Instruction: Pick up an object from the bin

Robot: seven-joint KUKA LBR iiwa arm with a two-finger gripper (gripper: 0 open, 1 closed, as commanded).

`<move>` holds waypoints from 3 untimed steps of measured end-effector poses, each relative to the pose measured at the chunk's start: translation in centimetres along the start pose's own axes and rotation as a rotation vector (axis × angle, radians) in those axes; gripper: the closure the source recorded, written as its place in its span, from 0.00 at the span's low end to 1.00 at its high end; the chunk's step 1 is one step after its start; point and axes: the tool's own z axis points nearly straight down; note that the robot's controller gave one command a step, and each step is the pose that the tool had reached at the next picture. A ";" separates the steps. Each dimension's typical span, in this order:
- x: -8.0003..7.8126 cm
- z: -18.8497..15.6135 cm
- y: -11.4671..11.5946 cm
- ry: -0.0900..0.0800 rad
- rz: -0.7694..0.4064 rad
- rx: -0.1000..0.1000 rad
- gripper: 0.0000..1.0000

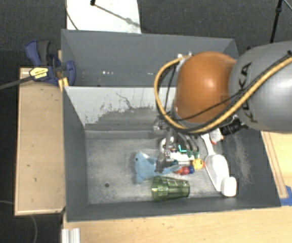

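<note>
My gripper reaches down into the middle of the bin from under the orange cover, its tips just right of a blue soft toy lying on the floor. A green ribbed plastic cup lies on its side just in front of the gripper. Right of the tips sits a small colourful toy with white, yellow and red parts. How the fingers stand is hidden by the wrist and the clutter.
A white plastic bottle with a white cap lies along the bin's right wall. The arm with its orange cover and cables hangs over the right half of the bin. Bare floor stretches to the left.
</note>
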 end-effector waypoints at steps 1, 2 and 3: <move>-0.2 -0.4 -0.1 -0.008 0.003 -0.001 0.00; -0.1 5.2 -1.8 -0.010 0.135 -0.002 0.00; -1.1 12.3 -2.8 -0.011 0.106 -0.001 0.00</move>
